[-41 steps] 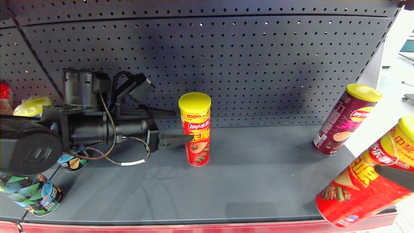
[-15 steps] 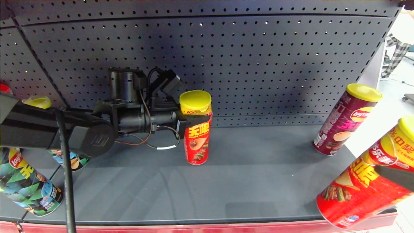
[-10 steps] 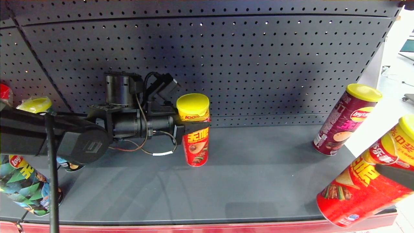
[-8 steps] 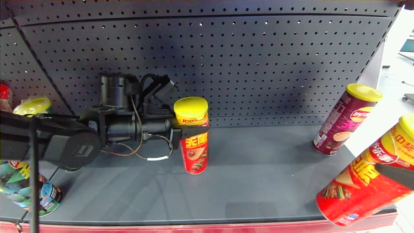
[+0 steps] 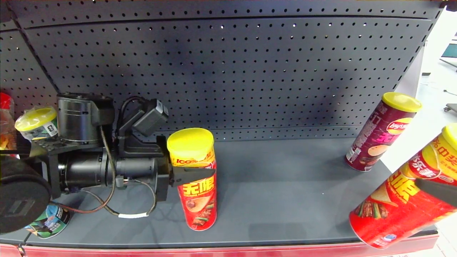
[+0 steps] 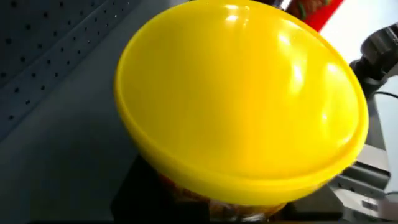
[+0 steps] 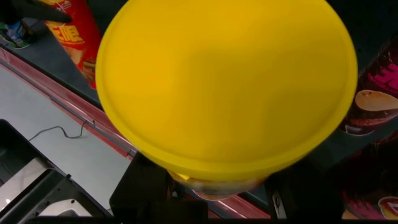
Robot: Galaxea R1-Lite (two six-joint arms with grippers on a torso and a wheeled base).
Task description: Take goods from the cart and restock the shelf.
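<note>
A red chip can (image 5: 198, 189) with a yellow lid stands about upright near the shelf's front edge, left of centre. My left gripper (image 5: 200, 170) is shut on its upper part from the left, and one finger (image 5: 191, 175) crosses the label. The can's lid (image 6: 242, 99) sits close below the left wrist camera. At the far right my right gripper (image 5: 433, 180) is shut on a second red chip can (image 5: 400, 203), held tilted over the shelf's front corner. Its yellow lid (image 7: 224, 81) faces the right wrist camera.
A purple chip can (image 5: 383, 132) leans at the back right of the grey shelf (image 5: 278, 185). Blue-green cans (image 5: 50, 221) and a yellow-lidded tub (image 5: 35, 119) crowd the left end. The pegboard wall (image 5: 228, 71) backs the shelf. Open shelf floor lies between the two red cans.
My left gripper went from open beside the red can to shut on it, then drew it from the back wall toward the front edge and leftward. The right arm stayed put.
</note>
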